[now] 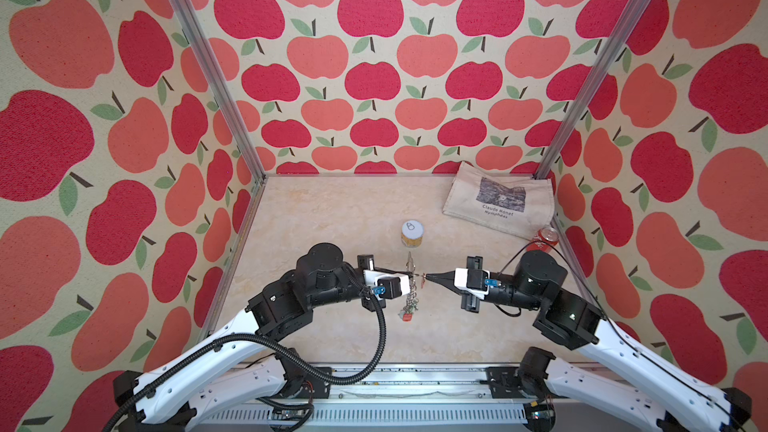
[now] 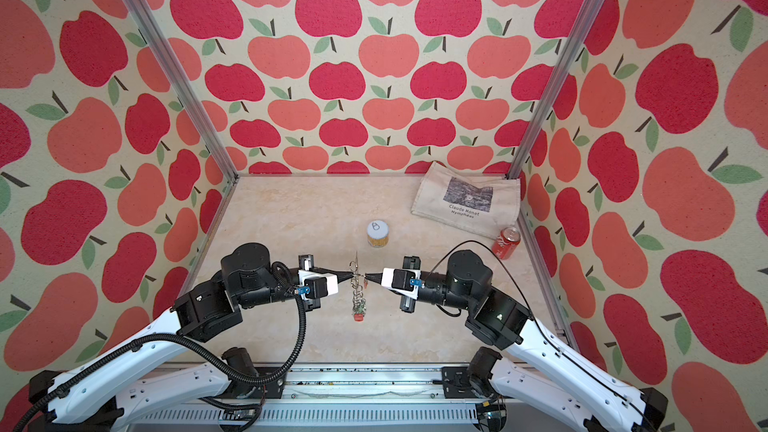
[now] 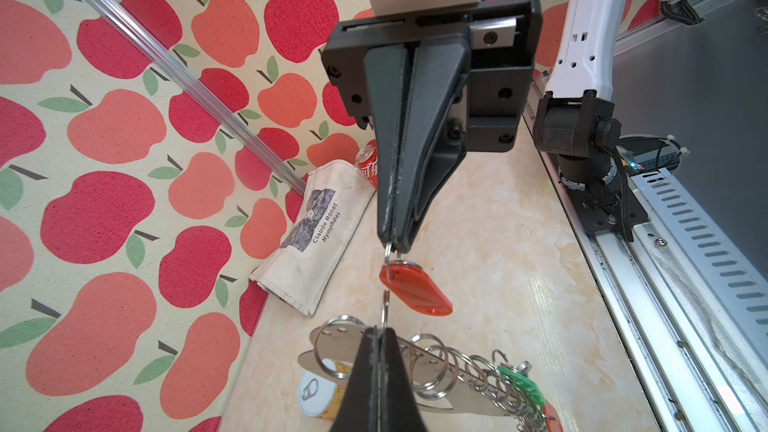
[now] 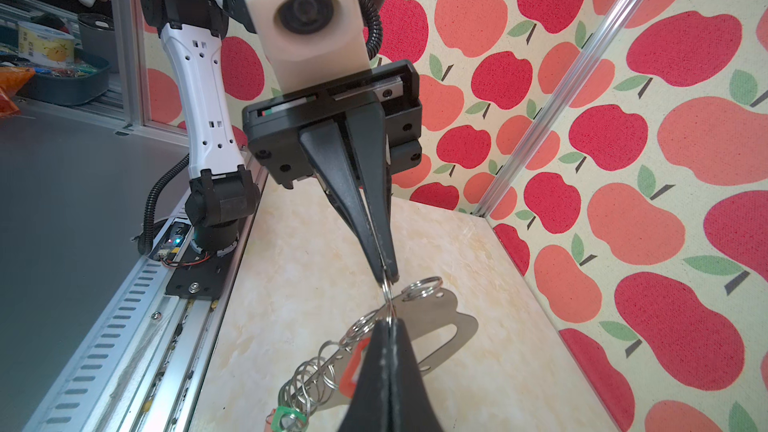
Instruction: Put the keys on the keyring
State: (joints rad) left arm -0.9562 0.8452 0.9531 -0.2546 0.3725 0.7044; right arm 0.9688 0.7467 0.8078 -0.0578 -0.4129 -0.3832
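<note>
Left wrist view: clamped on keyring [image 3: 440, 403] ring by left hand [image 3: 380, 331], on loop of red key [image 3: 415, 290] by right hand [image 3: 395, 245]; likely light, stiff, slippery.

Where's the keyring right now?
In both top views the keyring is mid-table, just in front of the tin, between the left gripper, which grips one of its rings, and the right gripper.

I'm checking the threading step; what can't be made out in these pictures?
- Held red tag label: left wrist view shows its plain side; in the right wrist view the right gripper covers most of it.
- Tin can: partly behind the left gripper in the left wrist view.
- Bunched keys: too small in both top views.
</note>
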